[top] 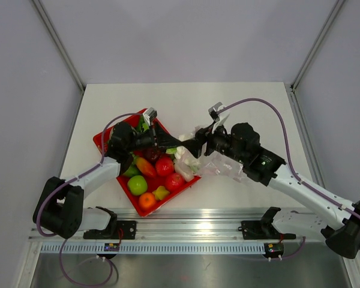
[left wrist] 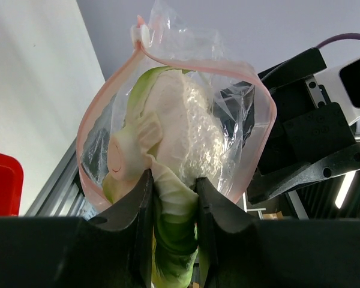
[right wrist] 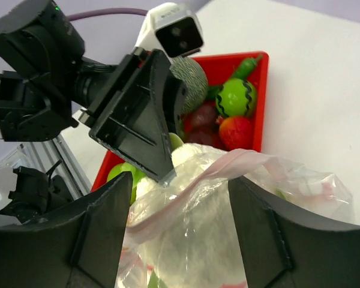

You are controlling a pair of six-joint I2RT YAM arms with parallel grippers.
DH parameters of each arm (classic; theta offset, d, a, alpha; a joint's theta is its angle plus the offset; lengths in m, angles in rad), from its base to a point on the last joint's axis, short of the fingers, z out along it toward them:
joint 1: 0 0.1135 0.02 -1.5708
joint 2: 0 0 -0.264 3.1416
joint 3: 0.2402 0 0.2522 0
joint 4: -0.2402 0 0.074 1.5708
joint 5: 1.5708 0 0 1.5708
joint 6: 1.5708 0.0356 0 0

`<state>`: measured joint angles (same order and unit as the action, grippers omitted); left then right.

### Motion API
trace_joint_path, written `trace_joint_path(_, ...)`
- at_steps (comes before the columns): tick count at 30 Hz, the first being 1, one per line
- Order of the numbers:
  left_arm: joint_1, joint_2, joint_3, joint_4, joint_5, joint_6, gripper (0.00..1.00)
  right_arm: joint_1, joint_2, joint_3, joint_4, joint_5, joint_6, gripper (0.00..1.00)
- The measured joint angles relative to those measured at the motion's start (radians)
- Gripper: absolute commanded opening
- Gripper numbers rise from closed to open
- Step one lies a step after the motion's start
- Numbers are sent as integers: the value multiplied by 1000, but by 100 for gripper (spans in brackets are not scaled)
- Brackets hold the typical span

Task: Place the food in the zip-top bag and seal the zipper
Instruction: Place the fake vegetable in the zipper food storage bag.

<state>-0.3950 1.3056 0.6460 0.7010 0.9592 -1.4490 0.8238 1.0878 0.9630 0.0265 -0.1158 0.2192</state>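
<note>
**A:** The left gripper (left wrist: 173, 180) is clamped on the green stalk of a white-and-green leafy vegetable (left wrist: 168, 120), holding it up off the table.

**B:** Where does that vegetable sit against the bag?

**A:** Its head is inside the mouth of the zip-top bag (left wrist: 234, 102). The pink zipper (left wrist: 192, 63) gapes wide and loops round it. The stalk end and the fingers are outside the mouth.

**B:** And the other food?

**A:** The other fruits (top: 150, 180), red, green and orange, lie in the red tray (top: 102, 139) under the left arm. The bag hangs just right of that tray, between the two arms.

**B:** Further right?

**A:** The right gripper (right wrist: 180, 180) has its jaws spread wide, with the crinkled plastic lying loosely between them. As far as I can see it pinches nothing.

**B:** So which step is this?

**A:** I'd say loading, and early in it, since most of the food is outside the bag. I can't tell whether anything else is in there.

**B:** What does the next move need?

**A:** Probably a firm hold on the bag's rim from the right side. Then the left can push the vegetable deeper and let go without dragging the bag along. Sealing looks a long way off.
</note>
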Motion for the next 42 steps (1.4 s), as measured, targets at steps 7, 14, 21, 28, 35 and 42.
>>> trace_joint_path(7, -29, -1, 28, -208, -86, 138, 0, 0, -56, 34, -284, 74, 59, 87)
trace_joint_path(14, -76, -1, 66, -362, -200, 227, 0, 0, -103, 39, -489, 162, 135, 92)
trace_joint_path(21, -77, -2, 72, -465, -305, 246, 0, 0, -312, 39, -646, 329, 239, 92)
trace_joint_path(28, -102, -2, 194, -613, -458, 274, 0, 0, -351, 9, -720, 353, 350, 91)
trace_joint_path(35, -172, -2, 263, -711, -563, 318, 0, 0, -141, 33, -649, 286, 361, 90)
trace_joint_path(42, -173, -2, 247, -761, -625, 333, 0, 0, 16, 122, -624, 324, 358, 78)
